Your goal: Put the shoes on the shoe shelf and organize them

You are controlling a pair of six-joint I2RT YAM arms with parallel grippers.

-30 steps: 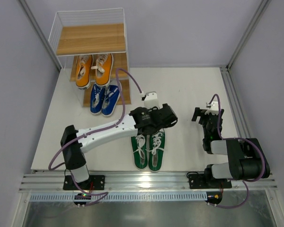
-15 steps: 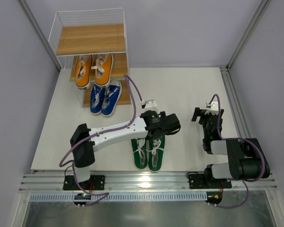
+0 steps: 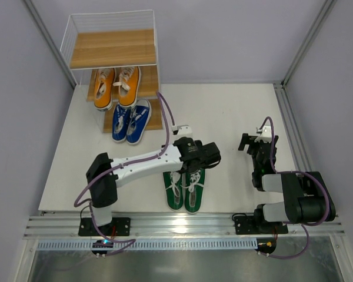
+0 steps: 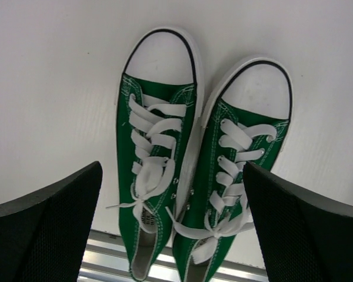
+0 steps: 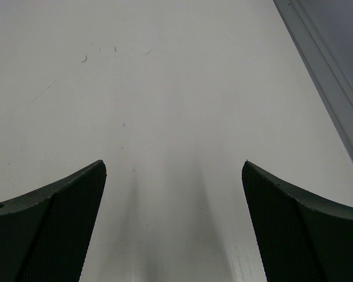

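The green shoes (image 3: pixel 186 189) lie side by side on the white table, heels toward the near rail. My left gripper (image 3: pixel 191 167) hovers over their laces, open. In the left wrist view the green pair (image 4: pixel 159 135) sits between the two wide-apart fingers (image 4: pixel 53 223), touching neither. The shoe shelf (image 3: pixel 112 50) stands at the far left. Its top board is bare, the orange shoes (image 3: pixel 116 87) are on the middle tier and the blue shoes (image 3: pixel 130 122) on the lowest. My right gripper (image 3: pixel 253 143) rests open over bare table on the right, nothing between its fingers (image 5: pixel 47 229).
Grey walls close in the table on the left, back and right, with a metal frame rail (image 5: pixel 329 76) along the right edge. The aluminium rail (image 3: pixel 182 224) with both arm bases runs along the near edge, just behind the green shoes' heels.
The left arm has drawn its wrist back and down over the green pair, with only a slight shift in the last half second. Its jaws stay wide. The right arm has not moved.
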